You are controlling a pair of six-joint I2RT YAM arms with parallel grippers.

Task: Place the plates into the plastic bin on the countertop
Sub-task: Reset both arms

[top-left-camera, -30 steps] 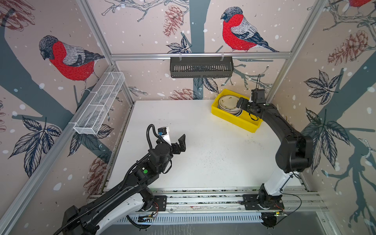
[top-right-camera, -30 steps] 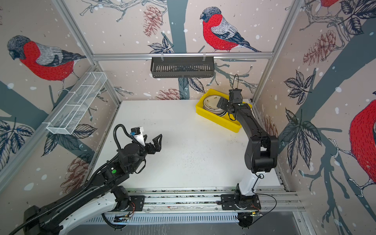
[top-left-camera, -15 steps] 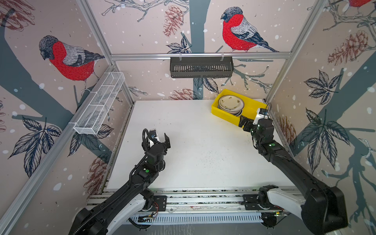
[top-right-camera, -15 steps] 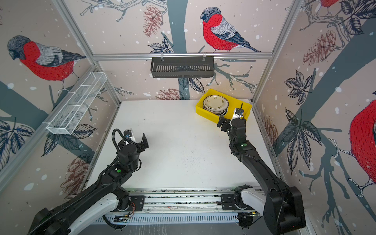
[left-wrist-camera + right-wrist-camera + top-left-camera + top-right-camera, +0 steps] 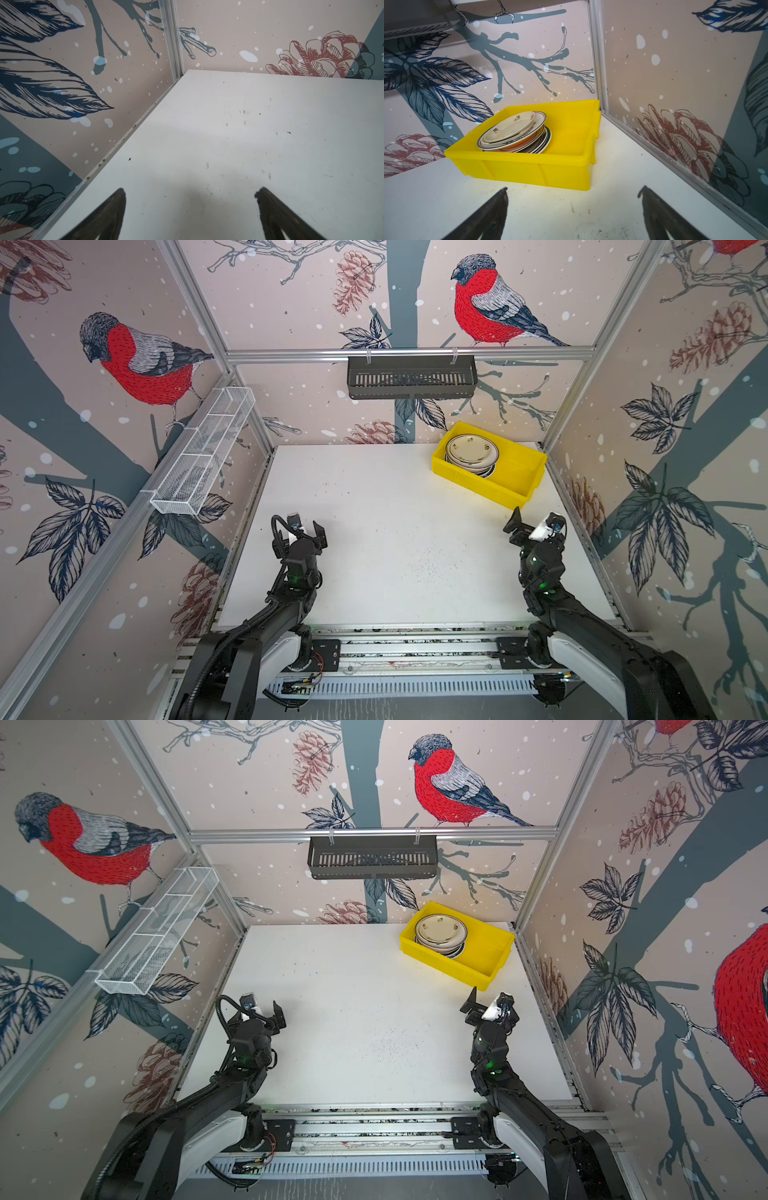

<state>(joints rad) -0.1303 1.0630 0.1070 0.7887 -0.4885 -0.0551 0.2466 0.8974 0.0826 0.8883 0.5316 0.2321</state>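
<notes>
Two arms (image 5: 286,605) (image 5: 552,605) crouched low over countertop (image 5: 395,531) front; left tool (image 5: 191,190), right tool (image 5: 573,189) both wide apart; right faces plastic bin (image 5: 529,172).

Aluminium-framed bird-print walls (image 5: 291,302) hold a black basket (image 5: 411,379) and white mesh basket (image 5: 203,456).

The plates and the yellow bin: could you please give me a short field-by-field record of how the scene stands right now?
plates: one stack inside the bin, cream plate on top
plastic bin: yellow, at the back right corner; half beside the stack is bare
countertop: white, speckled; no loose plates in view
left pincer: open, holding nothing, over the front left
right pincer: open, holding nothing, in front of the bin, apart from it
black basket: hangs on the back rail
white mesh basket: on the left wall
</notes>
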